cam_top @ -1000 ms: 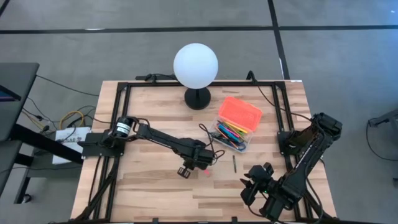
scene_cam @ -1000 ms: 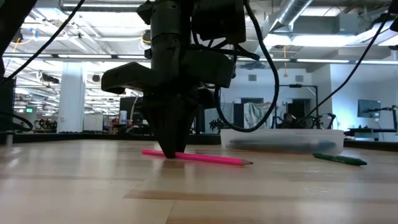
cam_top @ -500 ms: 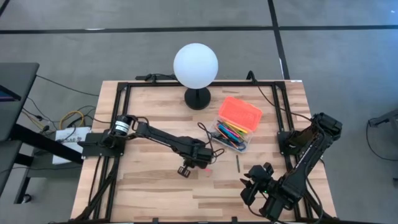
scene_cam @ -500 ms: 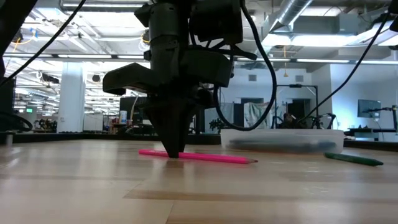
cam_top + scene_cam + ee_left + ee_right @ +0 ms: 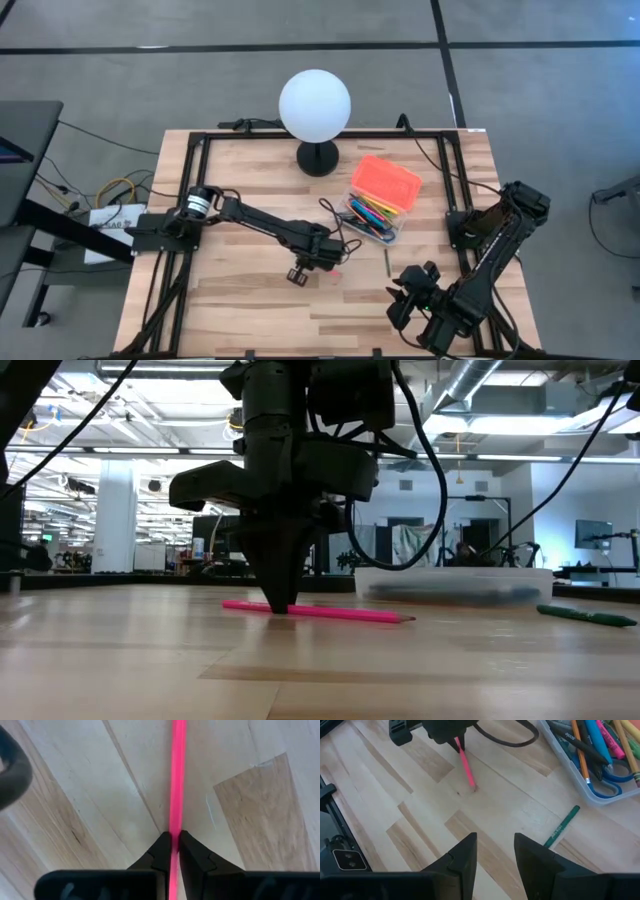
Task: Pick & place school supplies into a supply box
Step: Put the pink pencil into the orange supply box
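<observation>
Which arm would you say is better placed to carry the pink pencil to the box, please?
Left: the left gripper is shut on the pink pencil at mid-table. The right gripper waits open by the near edge.

Pencil was bright pink; loose pencil green; box lid orange; lamp globe white; worktop pale wood-grain.

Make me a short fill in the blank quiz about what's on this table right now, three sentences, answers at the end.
1. The left gripper is shut on a ____ pencil.
2. The green pencil lies on the table, ____ the supply box.
3. The right gripper is ____ and holds nothing.

Answers: pink; outside; open
</observation>
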`<control>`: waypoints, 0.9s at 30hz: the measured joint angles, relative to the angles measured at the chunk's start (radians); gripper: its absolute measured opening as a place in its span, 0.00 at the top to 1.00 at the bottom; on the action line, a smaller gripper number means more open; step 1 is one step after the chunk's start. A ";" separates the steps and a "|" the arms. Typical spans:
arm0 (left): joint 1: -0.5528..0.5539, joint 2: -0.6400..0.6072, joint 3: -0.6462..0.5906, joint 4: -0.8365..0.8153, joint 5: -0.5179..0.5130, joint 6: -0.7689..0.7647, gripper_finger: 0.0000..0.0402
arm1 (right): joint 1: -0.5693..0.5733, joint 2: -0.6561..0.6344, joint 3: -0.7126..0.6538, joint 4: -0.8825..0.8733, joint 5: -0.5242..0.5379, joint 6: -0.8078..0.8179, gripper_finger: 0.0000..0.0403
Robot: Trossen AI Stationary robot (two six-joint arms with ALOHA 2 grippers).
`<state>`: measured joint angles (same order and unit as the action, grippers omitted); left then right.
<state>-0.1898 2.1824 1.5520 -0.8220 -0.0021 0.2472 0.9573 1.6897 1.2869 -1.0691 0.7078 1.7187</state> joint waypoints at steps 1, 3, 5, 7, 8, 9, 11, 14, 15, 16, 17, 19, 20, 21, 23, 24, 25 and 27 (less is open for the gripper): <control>0.000 0.004 0.012 -0.011 0.000 -0.001 0.96 | 0.000 0.000 0.000 0.000 0.000 0.000 0.70; 0.000 0.008 0.035 -0.030 -0.002 0.000 0.97 | 0.000 0.000 0.000 0.000 0.000 0.000 0.70; 0.000 0.009 0.057 -0.051 -0.003 0.001 0.97 | 0.000 0.000 0.000 0.000 0.000 0.000 0.70; 0.000 0.012 0.082 -0.073 -0.004 0.001 0.97 | 0.000 0.000 0.000 0.000 0.000 0.000 0.70; 0.000 0.015 0.095 -0.087 -0.006 0.001 0.97 | 0.000 0.000 0.000 0.000 0.000 0.000 0.70; 0.000 0.016 0.102 -0.094 -0.007 0.002 0.97 | 0.000 0.000 0.000 0.000 0.000 0.000 0.70; 0.001 0.019 0.118 -0.076 -0.028 0.003 0.97 | 0.000 0.000 0.000 0.000 0.000 0.000 0.70; 0.006 0.018 0.137 -0.075 -0.035 0.005 0.97 | 0.000 0.000 0.000 0.000 0.000 0.000 0.70; 0.006 0.018 0.140 -0.078 -0.036 0.005 0.97 | 0.000 0.000 0.000 0.000 0.000 0.000 0.70; 0.006 0.018 0.142 -0.079 -0.032 0.005 0.97 | 0.000 0.000 0.000 0.000 0.000 0.000 0.70; 0.007 0.018 0.144 -0.080 -0.027 0.005 0.97 | 0.000 0.000 0.000 0.000 0.000 0.000 0.70; 0.007 0.018 0.151 -0.081 -0.021 0.004 0.97 | 0.000 0.000 0.000 0.000 0.000 0.000 0.70; 0.010 0.018 0.154 -0.081 -0.022 0.004 0.97 | 0.000 0.000 0.000 0.000 0.000 0.000 0.70; 0.013 0.018 0.158 -0.084 -0.025 0.004 0.97 | 0.000 0.000 0.000 0.000 0.000 0.000 0.70; 0.019 0.018 0.173 -0.088 -0.040 0.005 0.97 | 0.000 0.000 0.000 0.000 0.000 0.000 0.70; 0.023 0.017 0.184 -0.087 -0.049 0.006 0.97 | 0.000 0.000 0.000 0.000 0.000 0.000 0.70; 0.027 0.017 0.195 -0.088 -0.059 0.007 0.97 | 0.000 0.000 0.000 0.000 0.000 0.000 0.70; 0.038 0.017 0.224 -0.094 -0.068 0.008 0.97 | 0.000 0.000 0.000 0.000 0.000 0.001 0.70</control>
<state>-0.1518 2.1990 1.7756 -0.9163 -0.0703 0.2556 0.9569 1.6897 1.2869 -1.0687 0.7078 1.7195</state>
